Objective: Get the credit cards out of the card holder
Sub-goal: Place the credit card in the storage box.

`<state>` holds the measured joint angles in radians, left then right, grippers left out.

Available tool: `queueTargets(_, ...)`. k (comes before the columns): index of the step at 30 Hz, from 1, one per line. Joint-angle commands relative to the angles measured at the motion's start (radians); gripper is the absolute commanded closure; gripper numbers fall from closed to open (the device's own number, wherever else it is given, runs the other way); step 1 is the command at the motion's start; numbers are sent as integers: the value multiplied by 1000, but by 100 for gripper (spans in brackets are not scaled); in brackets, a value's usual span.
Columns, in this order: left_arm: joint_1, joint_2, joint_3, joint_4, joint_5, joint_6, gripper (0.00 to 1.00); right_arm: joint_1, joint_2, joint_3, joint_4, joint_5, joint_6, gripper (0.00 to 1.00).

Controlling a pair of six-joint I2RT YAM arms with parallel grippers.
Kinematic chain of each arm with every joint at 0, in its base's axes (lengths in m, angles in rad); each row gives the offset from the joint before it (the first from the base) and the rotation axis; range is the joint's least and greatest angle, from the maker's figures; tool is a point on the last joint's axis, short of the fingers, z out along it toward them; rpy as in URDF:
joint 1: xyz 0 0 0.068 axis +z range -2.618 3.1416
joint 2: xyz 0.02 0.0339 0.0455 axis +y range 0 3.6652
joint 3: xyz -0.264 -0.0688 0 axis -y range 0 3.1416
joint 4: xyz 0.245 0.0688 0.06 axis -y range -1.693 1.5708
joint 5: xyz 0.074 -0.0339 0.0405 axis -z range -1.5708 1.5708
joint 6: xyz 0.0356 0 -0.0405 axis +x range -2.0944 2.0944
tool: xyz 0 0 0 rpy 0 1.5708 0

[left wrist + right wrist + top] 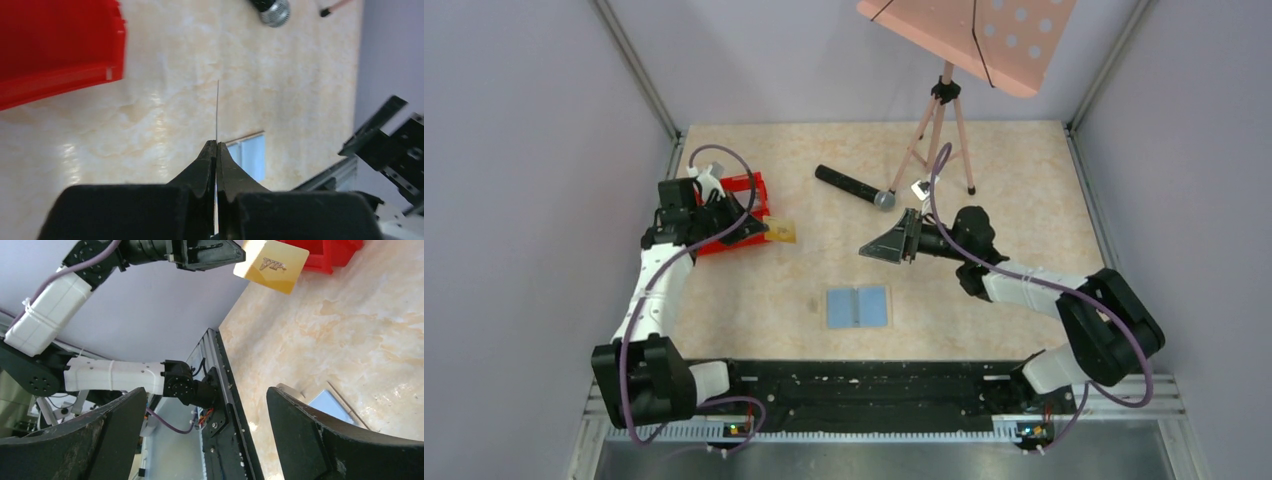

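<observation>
The card holder (pixel 857 307) is a light-blue wallet lying open and flat near the table's front centre. It also shows in the left wrist view (pixel 250 155) and as a corner in the right wrist view (pixel 332 405). My left gripper (pixel 762 228) is shut on a gold credit card (pixel 782 232), held above the table just right of the red tray. The card is edge-on in the left wrist view (pixel 217 110) and face-on in the right wrist view (pixel 271 264). My right gripper (pixel 869 250) is open and empty, above the table behind the wallet. A silvery card lies in the red tray.
A red plastic tray (pixel 739 190) stands at the left, under my left arm. A black microphone (pixel 854 187) lies behind the right gripper. A tripod (pixel 939 130) with a pink perforated board (pixel 974 35) stands at the back right.
</observation>
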<state>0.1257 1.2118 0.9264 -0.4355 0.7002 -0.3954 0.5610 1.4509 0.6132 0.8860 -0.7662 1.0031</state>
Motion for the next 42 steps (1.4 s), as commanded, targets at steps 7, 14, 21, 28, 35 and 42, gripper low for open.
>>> queueTargets(7, 98, -13, 123, -103, -393, 203, 100, -10, -95, 10, -179, 1, -121, 1)
queueTargets(14, 210, 71, 219, -109, -334, 252, 100, -10, -147, -30, -203, 10, -142, 1)
queueTargets(21, 334, 207, 325, -158, -233, 276, 100, -11, -205, -79, -218, 6, -153, 1)
queueTargets(28, 359, 320, 407, -157, -244, 291, 100, -16, -299, -78, -347, 55, -248, 1)
queueTargets(35, 359, 358, 435, -120, -311, 281, 100, -21, -312, -53, -383, 73, -272, 1)
queueTargets(42, 359, 422, 440, -106, -346, 271, 100, -21, -293, -54, -346, 71, -253, 1)
